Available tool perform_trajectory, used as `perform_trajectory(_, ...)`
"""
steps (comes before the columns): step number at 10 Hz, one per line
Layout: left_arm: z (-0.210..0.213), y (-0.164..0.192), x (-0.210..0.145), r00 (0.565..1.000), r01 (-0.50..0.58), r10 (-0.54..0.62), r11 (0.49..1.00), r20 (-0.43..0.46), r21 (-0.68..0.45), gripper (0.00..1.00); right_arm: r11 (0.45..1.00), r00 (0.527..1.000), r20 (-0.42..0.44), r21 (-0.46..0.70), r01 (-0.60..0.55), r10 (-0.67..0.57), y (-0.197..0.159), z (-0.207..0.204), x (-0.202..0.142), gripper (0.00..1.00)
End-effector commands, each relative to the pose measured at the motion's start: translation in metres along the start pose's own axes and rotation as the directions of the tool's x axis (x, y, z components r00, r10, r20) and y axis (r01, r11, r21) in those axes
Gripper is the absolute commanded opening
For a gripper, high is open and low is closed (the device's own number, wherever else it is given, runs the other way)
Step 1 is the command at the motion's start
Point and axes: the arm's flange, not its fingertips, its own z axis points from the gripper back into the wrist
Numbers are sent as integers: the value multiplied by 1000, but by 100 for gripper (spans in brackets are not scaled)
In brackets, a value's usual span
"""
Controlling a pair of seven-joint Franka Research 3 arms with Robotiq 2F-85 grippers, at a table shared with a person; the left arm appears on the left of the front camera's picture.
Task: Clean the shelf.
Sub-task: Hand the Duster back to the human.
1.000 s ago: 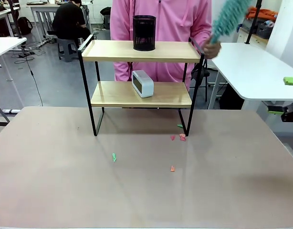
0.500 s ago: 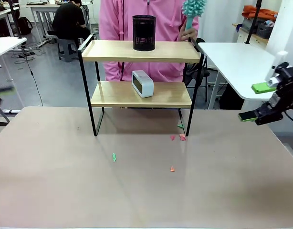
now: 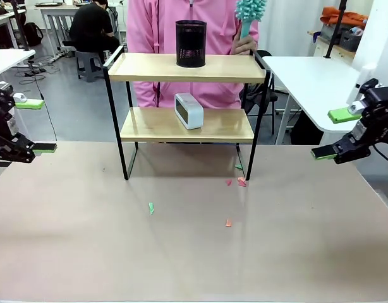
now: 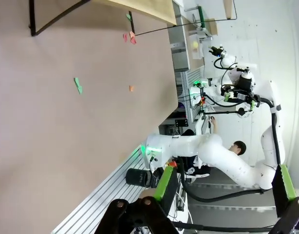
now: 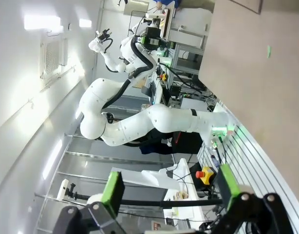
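Robotics lab: white desks (image 3: 320, 82), Franka arms (image 5: 140, 124), cables.

The shelf (image 3: 187, 67) stands at the far middle of the table (image 3: 67, 252), with a mesh pen cup (image 3: 191, 43) on its upper board and a small clock (image 3: 188, 110) on its lower board, and a person (image 3: 150, 31) stands just behind it holding a duster (image 3: 249, 11) upright above its right end. Paper scraps (image 3: 235, 182) lie on the table by the shelf's right front leg, with more (image 3: 151, 207) nearer the front. The left gripper (image 3: 28, 126) hangs at the table's left edge and the right gripper (image 3: 333, 134) at its right edge, both well apart from the shelf.
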Motion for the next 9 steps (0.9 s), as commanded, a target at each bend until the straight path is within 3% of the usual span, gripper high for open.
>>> perform_trajectory(1,4,-6,-6,1000,6,-6,1000,-18,-28,100,1000,1000,-6,4,1,-1,0,-1,0,100)
perform_trajectory(9,4,-6,-6,1000,6,-6,1000,-18,-28,100,1000,1000,-6,4,1,-1,0,-1,0,100)
